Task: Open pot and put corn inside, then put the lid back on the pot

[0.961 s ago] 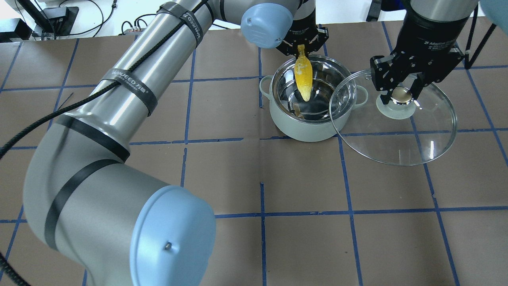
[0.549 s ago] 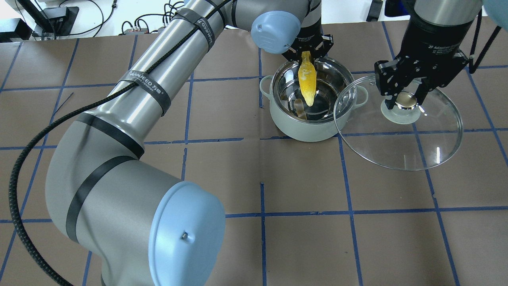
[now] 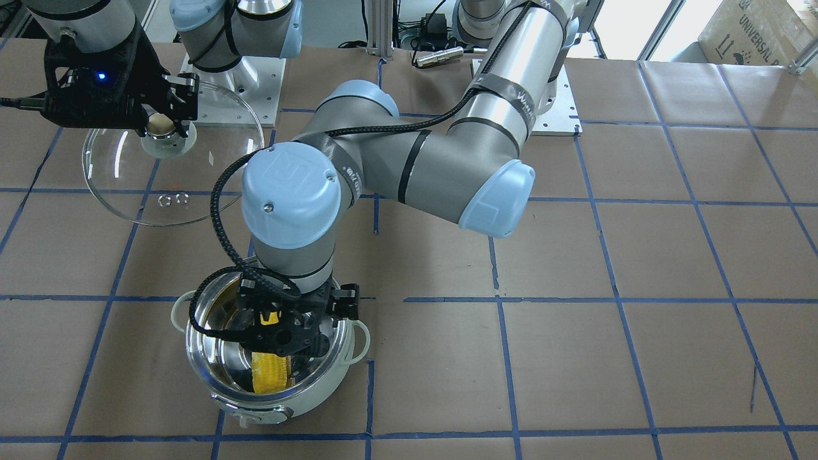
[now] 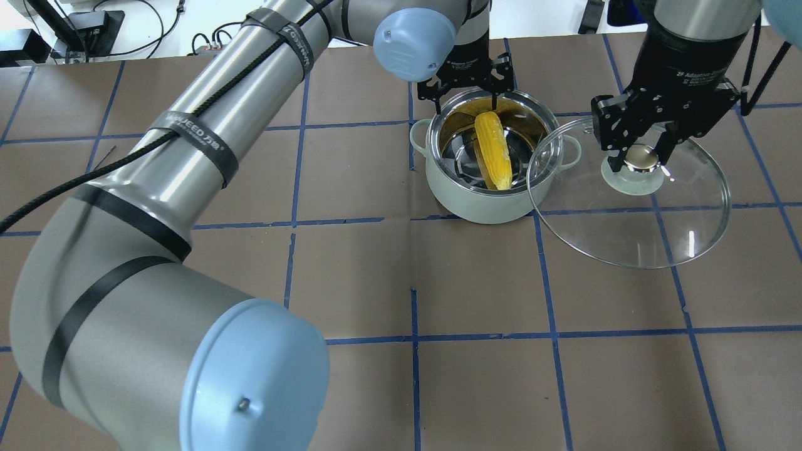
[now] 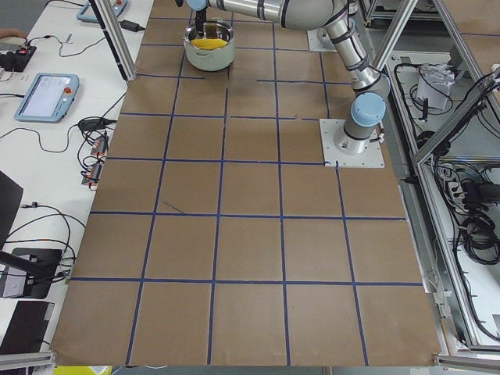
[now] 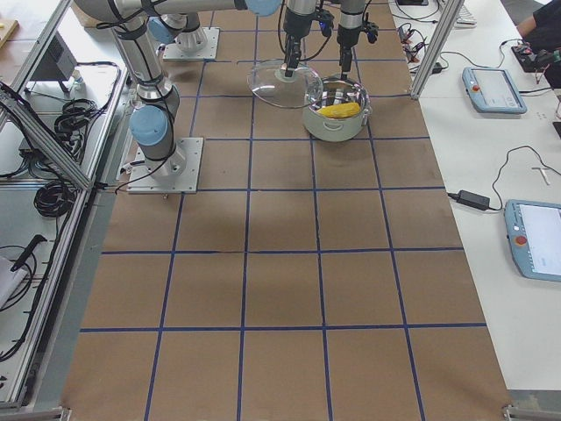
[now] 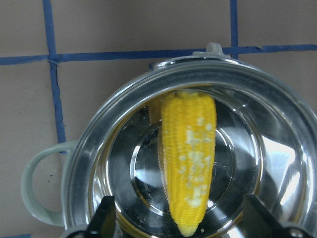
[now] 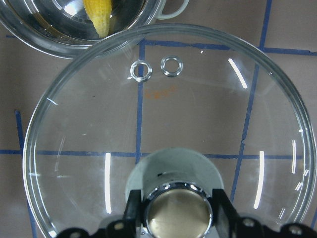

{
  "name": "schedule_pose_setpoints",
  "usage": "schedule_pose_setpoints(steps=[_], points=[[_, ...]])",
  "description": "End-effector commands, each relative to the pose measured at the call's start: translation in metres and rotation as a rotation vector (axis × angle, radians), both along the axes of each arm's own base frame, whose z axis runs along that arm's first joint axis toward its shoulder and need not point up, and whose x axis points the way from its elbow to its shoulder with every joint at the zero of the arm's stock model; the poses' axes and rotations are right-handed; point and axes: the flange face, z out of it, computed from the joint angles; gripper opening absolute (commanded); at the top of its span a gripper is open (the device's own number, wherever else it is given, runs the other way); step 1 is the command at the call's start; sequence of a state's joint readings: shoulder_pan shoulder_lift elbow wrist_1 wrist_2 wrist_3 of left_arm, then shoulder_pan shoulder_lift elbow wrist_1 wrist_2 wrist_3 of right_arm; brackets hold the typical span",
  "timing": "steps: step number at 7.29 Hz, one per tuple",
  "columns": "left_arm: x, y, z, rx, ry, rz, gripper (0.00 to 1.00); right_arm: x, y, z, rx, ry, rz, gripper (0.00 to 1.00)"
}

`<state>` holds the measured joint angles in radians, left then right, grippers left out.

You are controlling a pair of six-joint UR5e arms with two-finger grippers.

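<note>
Jaws apart, the left claw (image 4: 470, 99) should be lifted straight clear of the round mint-white pot (image 4: 482, 210) — yellow corn cob (image 4: 493, 150) left undisturbed.

Brown sheet-covered desk (image 4: 476, 282), gridded with blue tape lines (image 4: 415, 313). A blue-rimmed grey tablet pendant (image 6: 493, 89) lay on the white side bench (image 6: 456, 149) along the desk's long edge. A second matching pendant (image 6: 535, 239) lay farther along, and a black power brick (image 6: 473, 199) lay between them. A printed cardboard box (image 3: 754, 32) stood beyond one corner.
</note>
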<state>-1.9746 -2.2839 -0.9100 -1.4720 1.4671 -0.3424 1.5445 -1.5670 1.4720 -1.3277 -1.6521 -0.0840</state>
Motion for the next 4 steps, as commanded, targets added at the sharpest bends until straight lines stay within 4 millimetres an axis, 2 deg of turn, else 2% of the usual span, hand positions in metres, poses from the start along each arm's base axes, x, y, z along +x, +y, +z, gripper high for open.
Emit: schedule_pose_setpoints(steps=[1, 2, 3, 4], points=[[0.082, 0.018, 0.029, 0.056, -0.068, -0.045, 1.00, 0.009, -0.019, 0.003, -0.063, -0.012, 0.000, 0.28], [0.128, 0.046, 0.048, 0.047, -0.170, -0.035, 1.00, 0.023, -0.041, 0.000, -0.097, -0.021, 0.026, 0.28], [0.163, 0.074, 0.053, 0.065, -0.183, -0.045, 1.00, 0.048, -0.062, 0.001, -0.110, -0.053, 0.061, 0.28], [0.210, 0.104, 0.060, 0.083, -0.178, -0.037, 1.00, 0.064, -0.089, -0.009, -0.101, -0.061, 0.088, 0.28]])
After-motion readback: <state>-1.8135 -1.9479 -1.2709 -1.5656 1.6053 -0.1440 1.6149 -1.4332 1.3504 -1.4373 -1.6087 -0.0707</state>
